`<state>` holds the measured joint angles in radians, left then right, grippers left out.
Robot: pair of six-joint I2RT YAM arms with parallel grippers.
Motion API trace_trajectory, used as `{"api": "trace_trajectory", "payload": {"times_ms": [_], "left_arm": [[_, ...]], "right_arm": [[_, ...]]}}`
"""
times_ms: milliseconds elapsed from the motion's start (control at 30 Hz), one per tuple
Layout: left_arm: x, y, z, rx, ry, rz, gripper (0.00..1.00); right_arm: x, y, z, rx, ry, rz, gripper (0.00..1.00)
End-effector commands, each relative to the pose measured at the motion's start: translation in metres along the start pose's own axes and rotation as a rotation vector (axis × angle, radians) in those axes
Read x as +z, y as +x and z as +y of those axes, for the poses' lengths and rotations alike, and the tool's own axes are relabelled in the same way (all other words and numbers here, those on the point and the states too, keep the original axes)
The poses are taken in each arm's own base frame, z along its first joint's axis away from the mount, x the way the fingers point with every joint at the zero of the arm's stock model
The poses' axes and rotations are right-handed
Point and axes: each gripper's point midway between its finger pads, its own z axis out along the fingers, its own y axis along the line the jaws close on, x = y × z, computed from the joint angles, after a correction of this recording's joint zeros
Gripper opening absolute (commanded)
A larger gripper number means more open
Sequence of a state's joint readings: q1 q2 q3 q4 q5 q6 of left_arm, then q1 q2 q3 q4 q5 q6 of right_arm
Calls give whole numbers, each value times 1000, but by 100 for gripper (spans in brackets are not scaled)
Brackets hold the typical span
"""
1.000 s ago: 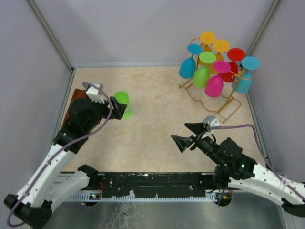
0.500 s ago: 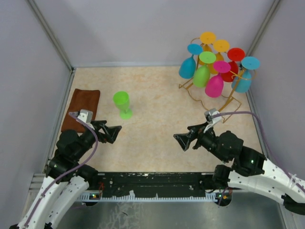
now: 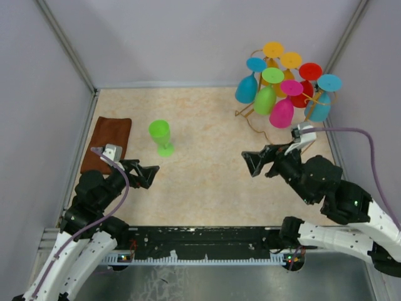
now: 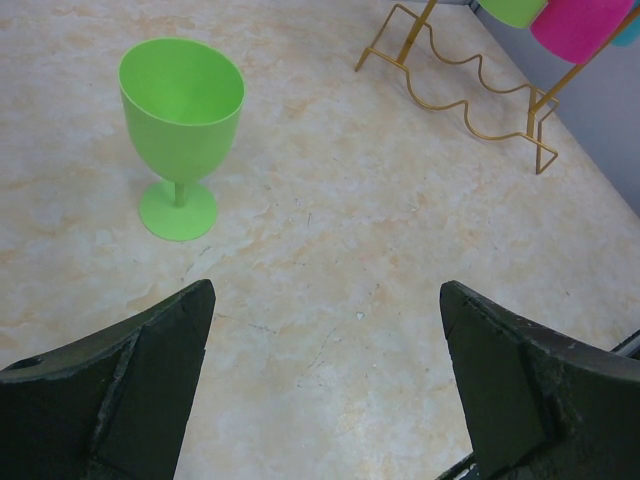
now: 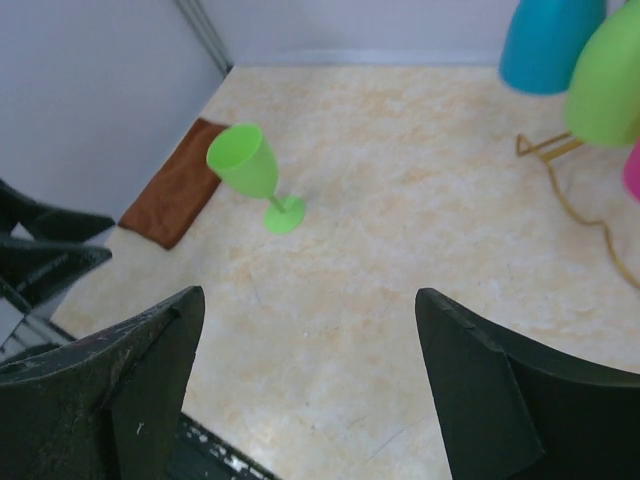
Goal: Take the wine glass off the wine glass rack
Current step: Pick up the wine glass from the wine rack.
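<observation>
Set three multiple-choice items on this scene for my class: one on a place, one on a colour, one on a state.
1. Where does the wine glass rack stand?
A) far right corner of the table
B) its left edge
C) between the arm bases

2. What colour is the wine glass standing off the rack?
A) pink
B) green
C) red

3. How is the left claw?
A) open and empty
B) shut on a glass
C) shut on the rack

Key:
1 A, the top view shows it by the back right walls.
2 B, it stands upright alone on the table.
3 A, it gapes with only bare table in the gap.
</observation>
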<state>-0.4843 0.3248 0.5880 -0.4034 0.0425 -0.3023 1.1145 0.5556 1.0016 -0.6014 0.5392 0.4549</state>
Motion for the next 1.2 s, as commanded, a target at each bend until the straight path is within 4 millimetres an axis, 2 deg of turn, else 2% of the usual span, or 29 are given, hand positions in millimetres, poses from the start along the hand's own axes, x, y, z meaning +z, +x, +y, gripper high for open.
{"api": "trace_trajectory", "payload": {"times_ms": [0,133,300,467,567,633,767,967,1167], "left_arm": [[-1,-2,2,-16,-13,-14,99],[0,-1,2,-14,-15,-12,99],[0,-1,5,-15,-30,-13,99],[-1,-2,7,-19,-40,-15,99],[-2,-3,6,-20,-40,-23,99],[-3,-4,6,-21,-37,-30,99],[-4,-6,5,-20,-33,-42,99],[-4,-6,6,-20,-35,-47,99],[-4,-7,5,-19,-29,-52,99]], "right_arm": [[-8,-88,-16,-121,194,-165,86],[0,-123,-11,-253,285,-169,88],[19,-151,-18,-330,369,-158,88],[58,-159,-47,-227,354,-79,88],[72,-164,-54,-189,357,-75,89],[77,-172,-61,-149,370,-96,89],[80,-190,-85,-36,376,-146,87],[83,-193,-111,32,442,-171,84],[74,-191,-144,110,548,-161,82]]}}
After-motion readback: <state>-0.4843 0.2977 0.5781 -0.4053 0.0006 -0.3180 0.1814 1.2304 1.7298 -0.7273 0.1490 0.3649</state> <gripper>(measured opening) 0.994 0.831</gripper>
